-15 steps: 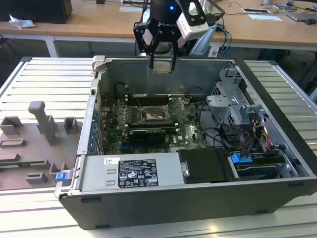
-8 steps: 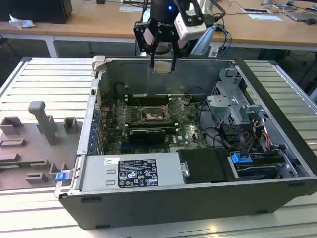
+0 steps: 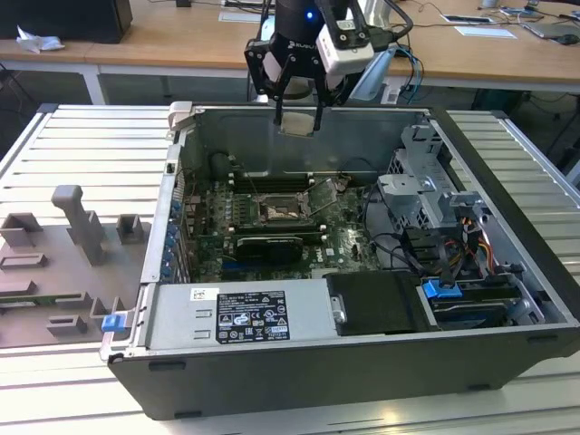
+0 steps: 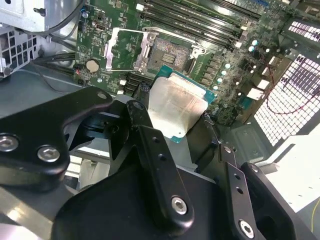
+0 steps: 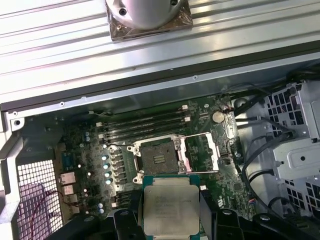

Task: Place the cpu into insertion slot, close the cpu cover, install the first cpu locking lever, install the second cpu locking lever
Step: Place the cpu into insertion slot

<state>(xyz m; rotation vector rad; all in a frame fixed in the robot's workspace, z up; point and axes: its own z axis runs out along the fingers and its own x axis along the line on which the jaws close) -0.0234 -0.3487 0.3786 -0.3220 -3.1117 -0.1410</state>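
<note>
My gripper (image 3: 299, 116) hangs above the open computer case, shut on the cpu (image 3: 297, 124), a flat square chip with a pale silver top. In both wrist views the cpu (image 4: 176, 106) (image 5: 170, 206) sits between the black fingers (image 4: 139, 116). The insertion slot (image 3: 276, 210) (image 4: 170, 52) (image 5: 159, 159) lies well below on the green board, with its dark centre exposed. The cpu cover (image 5: 202, 152) (image 4: 125, 47) (image 3: 320, 197) is swung open beside the slot.
Long memory slots (image 5: 142, 122) run beside the socket. A black expansion card (image 3: 269, 246), a power supply (image 3: 240, 315), a drive cage (image 3: 426, 195) and cables (image 3: 399, 245) fill the case. A grey fixture tray (image 3: 63, 263) lies at the exterior view's left.
</note>
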